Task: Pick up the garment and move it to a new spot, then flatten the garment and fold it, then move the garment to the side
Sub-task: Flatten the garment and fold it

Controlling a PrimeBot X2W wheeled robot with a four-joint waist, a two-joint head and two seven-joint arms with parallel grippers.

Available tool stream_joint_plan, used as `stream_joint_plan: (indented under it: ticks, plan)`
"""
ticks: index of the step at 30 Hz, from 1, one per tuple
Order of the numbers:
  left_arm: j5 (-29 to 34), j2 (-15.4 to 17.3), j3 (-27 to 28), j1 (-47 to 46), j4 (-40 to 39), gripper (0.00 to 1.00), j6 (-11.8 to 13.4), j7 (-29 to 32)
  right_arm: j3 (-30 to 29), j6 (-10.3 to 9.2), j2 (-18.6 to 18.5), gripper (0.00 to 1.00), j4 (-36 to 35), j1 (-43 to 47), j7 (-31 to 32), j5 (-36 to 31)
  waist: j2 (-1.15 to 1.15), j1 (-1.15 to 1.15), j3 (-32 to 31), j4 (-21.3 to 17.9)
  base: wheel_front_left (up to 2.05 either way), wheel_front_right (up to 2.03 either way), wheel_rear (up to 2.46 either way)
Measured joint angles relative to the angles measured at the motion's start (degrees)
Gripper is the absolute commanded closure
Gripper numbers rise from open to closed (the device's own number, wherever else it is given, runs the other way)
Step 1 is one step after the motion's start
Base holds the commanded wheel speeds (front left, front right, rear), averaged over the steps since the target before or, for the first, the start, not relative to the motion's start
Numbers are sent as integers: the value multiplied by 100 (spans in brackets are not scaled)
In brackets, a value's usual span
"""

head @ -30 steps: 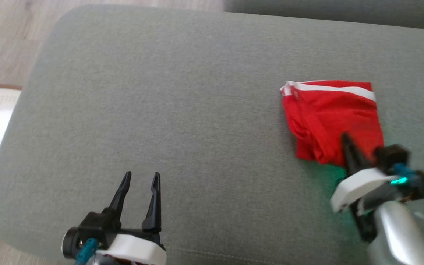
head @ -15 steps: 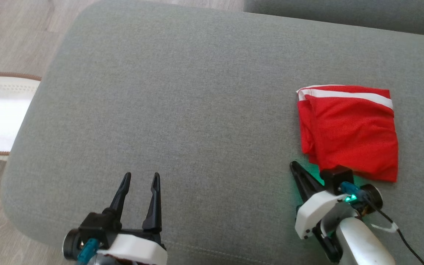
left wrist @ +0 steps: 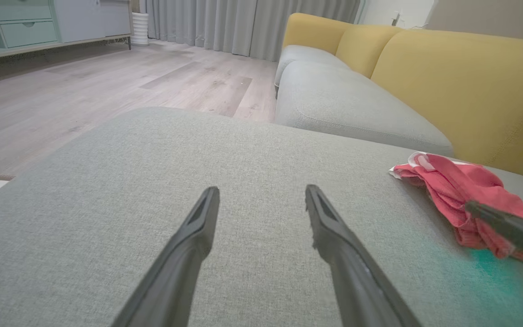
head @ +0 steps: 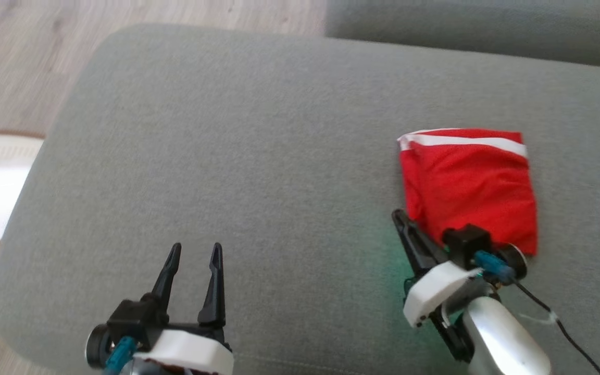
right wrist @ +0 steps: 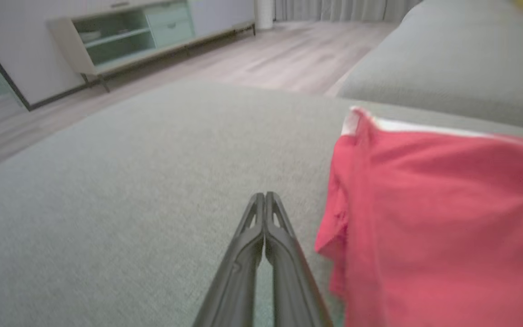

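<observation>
Red folded garment [head: 469, 187] on cushion [head: 258, 156]

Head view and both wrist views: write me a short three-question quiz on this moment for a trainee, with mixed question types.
1. True or false: the right gripper is shut on the folded red mesh jersey with a white stripe.
2. The left gripper is: A) open above the bare grey fabric cushion; B) shut on the jersey; C) shut and empty.
3. On which side of the robot does the jersey lie?
Key: 1 false, it is shut on nothing, beside the jersey's edge; 2 A; 3 its right.
</observation>
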Motion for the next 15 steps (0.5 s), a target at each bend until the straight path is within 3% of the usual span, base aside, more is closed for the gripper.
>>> stream_joint_plan:
  ticks: [8, 11, 12, 15]
  plan:
    - [148, 1, 210, 324, 113, 0, -86, 0, -977, 0, 30, 99, -994, 1075, -401, -363, 0, 0, -467, -363, 0, 0, 0]
    - [230, 0, 342, 475, 168, 0, -137, 0, -1359, 0, 36, 19, -1289, 1440, -460, -476, 0, 0, -650, -470, 0, 0, 0]
    - [255, 4, 388, 518, 186, 0, -156, 0, -1513, 0, 33, 3, -1358, 1546, -485, -477, 0, 0, -703, -501, 0, 0, 0]
    - [311, 4, 511, 606, 226, 0, -235, 0, -1947, 0, 26, 0, -1478, 1797, -541, -477, 0, 0, -832, -566, 0, 0, 0]
